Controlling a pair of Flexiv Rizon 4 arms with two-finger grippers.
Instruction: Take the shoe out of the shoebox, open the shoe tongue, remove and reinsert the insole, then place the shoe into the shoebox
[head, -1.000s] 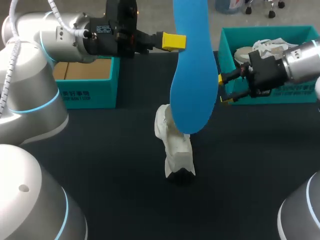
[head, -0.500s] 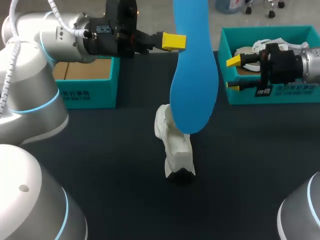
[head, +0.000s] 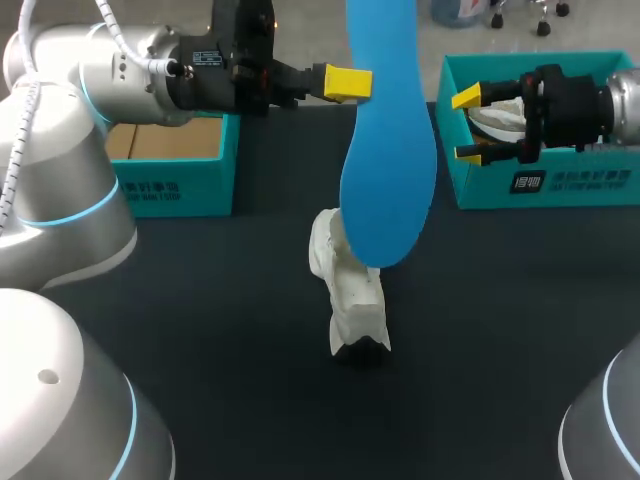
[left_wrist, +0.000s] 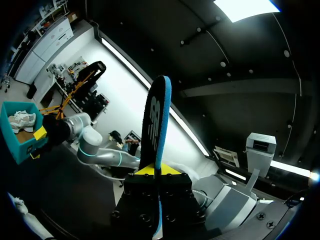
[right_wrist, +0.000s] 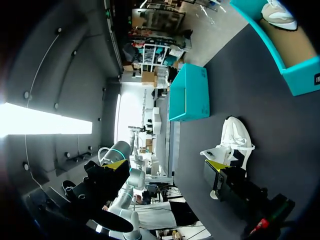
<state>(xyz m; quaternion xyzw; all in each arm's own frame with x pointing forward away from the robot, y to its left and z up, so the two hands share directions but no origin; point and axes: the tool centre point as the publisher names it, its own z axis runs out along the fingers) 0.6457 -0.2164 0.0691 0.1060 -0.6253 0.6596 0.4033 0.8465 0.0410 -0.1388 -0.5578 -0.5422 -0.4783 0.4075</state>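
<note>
Insole (head: 385, 150): smooth, matt blue
Shoe (head: 350, 290): white, matt upper
Table (head: 200, 300): matt black
Shoebox (head: 560, 192): teal card, brown inside

Mid-table (head: 200, 300), the shoe (head: 350, 295). Above it, the insole (head: 385, 150), on end, lower end over the shoe, clamped higher up in the left gripper (head: 352, 83), which comes in from the left. Behind at left, under that arm, a second box (head: 170, 165). Behind at right, the shoebox (head: 545, 185), with another shoe (head: 500, 115) inside at its left end. Over that end, right of the insole, the right gripper (head: 467, 125), fingers spread.
</note>
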